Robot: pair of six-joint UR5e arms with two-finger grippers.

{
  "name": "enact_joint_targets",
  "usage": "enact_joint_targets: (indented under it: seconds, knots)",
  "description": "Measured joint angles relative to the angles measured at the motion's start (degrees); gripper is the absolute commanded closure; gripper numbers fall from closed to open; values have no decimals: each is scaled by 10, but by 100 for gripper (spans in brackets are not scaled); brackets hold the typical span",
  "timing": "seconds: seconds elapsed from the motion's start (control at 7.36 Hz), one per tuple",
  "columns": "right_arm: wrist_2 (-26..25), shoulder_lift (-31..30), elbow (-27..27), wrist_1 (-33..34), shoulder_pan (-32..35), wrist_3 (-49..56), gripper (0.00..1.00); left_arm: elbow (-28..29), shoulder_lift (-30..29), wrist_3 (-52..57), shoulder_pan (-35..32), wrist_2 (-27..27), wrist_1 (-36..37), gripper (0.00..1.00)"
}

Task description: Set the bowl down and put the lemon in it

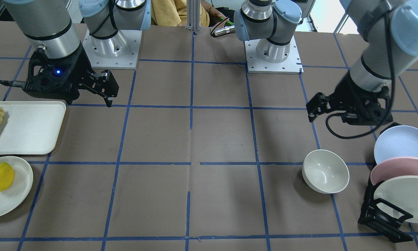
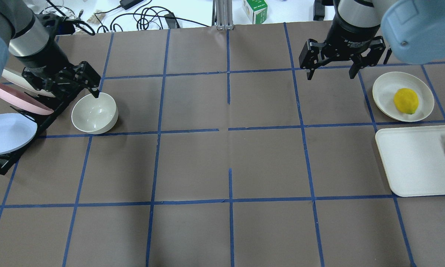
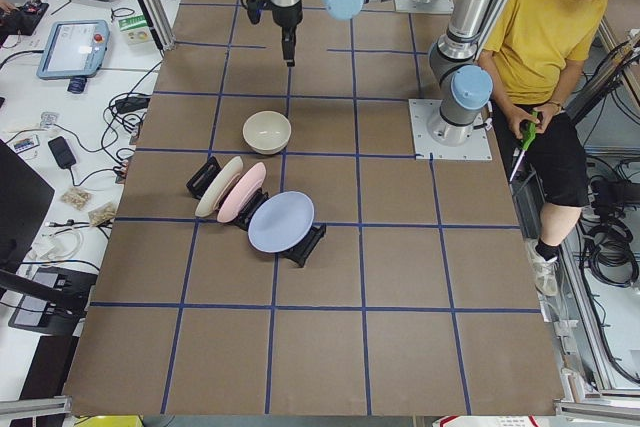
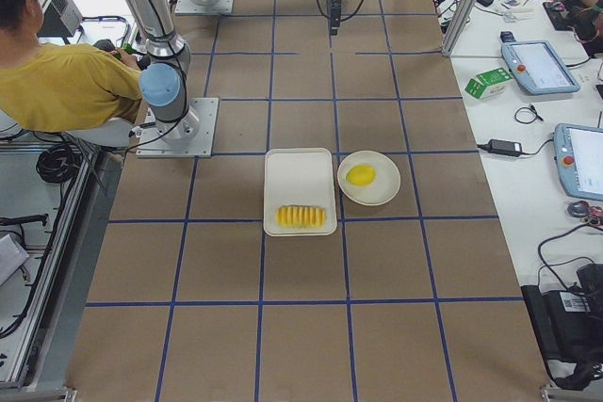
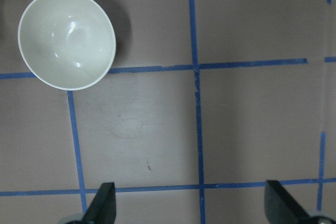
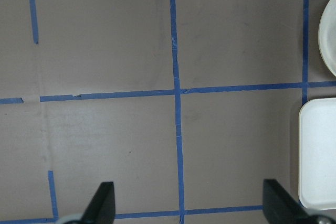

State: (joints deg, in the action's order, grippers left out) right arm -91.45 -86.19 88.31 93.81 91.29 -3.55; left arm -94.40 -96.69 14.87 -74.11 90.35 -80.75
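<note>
Found the left gripper point(image 5: 191, 205) spread wide, holding nothing and touching nothing, hung above bare table. Spotted the bowl point(image 5: 67, 39) upright just ahead of it and off to one finger's side, not between the fingers. Judged the bowl light, stiff and glossy, so likely slippery and chippable; best pinched across the rim wall, one finger inside and one outside, with a gentle squeeze. Saw the right gripper point(image 2: 330, 74) likewise spread wide and empty, clear of the table. Placed the lemon point(image 2: 406, 101) near that gripper, off to its side, lying on a plate point(image 2: 383, 83), well apart from the bowl. Judged the lemon firm, light and prone to roll; best gripped across its short middle
</note>
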Motion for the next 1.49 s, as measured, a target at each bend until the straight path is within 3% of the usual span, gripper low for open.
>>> enact_joint_targets:
  seconds: [0.27,0.54,0.95,1.09,1.49]
  knots:
    - [-1,4,-1,4,-3,3,0,-37,-63,47,67,1,104,0]
    - [-6,25,0,5,-15,5,0,-59,-112,65,83,2,191,0]
    - [-9,88,-1,29,-105,45,0,-66,-163,87,92,-3,265,3]
    - [-10,106,-1,73,-130,103,0,-64,-177,101,93,-4,283,14]
    - [-9,156,-2,130,-191,224,0,-60,-193,115,94,-5,288,79]
